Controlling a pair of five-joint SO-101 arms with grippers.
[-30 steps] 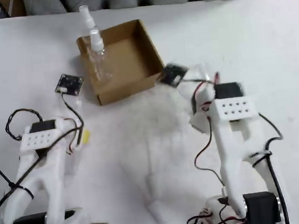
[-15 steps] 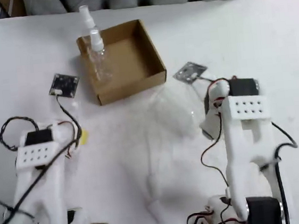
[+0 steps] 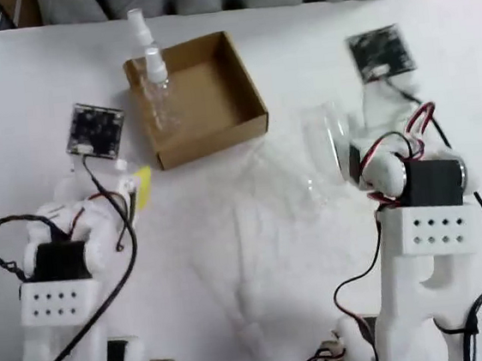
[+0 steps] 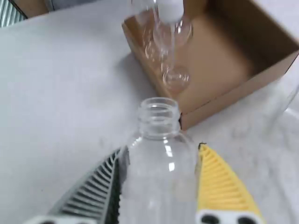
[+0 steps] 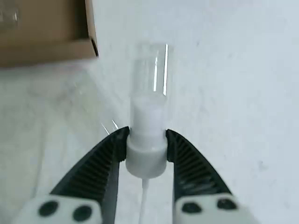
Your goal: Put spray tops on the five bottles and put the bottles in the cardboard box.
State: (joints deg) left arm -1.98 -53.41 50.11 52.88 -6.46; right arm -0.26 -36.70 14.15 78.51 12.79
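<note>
Clamping an open-necked clear bottle (image 4: 159,140) at its shoulders, your left gripper (image 4: 161,151) had its jaws clenched on it, one grey and one yellow, near the front wall of the cardboard box (image 4: 219,100) on the white bench (image 3: 31,73). Your right gripper (image 5: 145,135) had its jaws closed on the white collar of a spray top (image 5: 145,156), off to the right of the box. One capped bottle (image 3: 159,90) stood inside the box by its left wall (a second capped bottle (image 3: 139,27) rose at the far left corner; inside or behind, I could not tell).
</note>
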